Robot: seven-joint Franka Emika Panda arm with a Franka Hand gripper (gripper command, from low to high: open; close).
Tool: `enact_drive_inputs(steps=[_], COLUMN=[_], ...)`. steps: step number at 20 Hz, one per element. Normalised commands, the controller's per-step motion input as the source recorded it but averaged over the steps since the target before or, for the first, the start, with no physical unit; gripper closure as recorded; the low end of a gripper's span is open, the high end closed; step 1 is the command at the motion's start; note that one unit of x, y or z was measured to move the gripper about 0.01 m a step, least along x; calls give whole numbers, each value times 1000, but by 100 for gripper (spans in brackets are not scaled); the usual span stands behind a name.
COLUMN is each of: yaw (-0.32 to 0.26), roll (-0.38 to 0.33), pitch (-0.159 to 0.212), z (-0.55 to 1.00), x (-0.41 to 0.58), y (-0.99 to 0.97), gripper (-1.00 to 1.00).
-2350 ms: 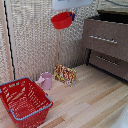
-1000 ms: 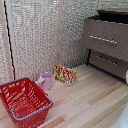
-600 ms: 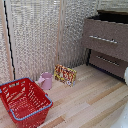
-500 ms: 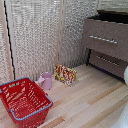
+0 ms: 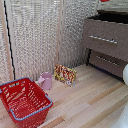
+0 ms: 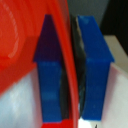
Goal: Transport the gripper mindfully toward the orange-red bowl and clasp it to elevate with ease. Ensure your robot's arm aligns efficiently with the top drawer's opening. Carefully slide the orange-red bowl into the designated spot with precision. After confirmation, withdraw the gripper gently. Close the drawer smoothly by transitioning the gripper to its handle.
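The hand (image 6: 70,75) pinches the rim of the orange-red bowl (image 6: 25,45), which has climbed nearly out of the exterior view since a moment ago, above the open top drawer (image 5: 107,37); lowering it in likely follows.

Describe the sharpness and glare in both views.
Exterior view: coarse and slightly soft, evenly lit, pale glare on the floor by the red basket; handle stays readable. Wrist view: heavily blurred close-up, blue fingers pinching the orange-red bowl rim, edges smeared, soft sheen on the red.
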Motion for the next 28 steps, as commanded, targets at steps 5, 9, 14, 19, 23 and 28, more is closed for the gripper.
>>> enact_drive_inputs(steps=[5, 9, 14, 19, 23, 28], yaw=[-29, 0, 23, 2, 0, 40], roll=[-1, -10, -15, 7, -2, -113], pitch=[37, 47, 79, 3, 4, -48], z=[-440, -390, -266, 0, -3, 127], x=[-103, -181, -238, 13, -13, -3], y=[-233, -124, 29, -111, -104, 152], gripper=[100, 100, 100, -100, -100, -100])
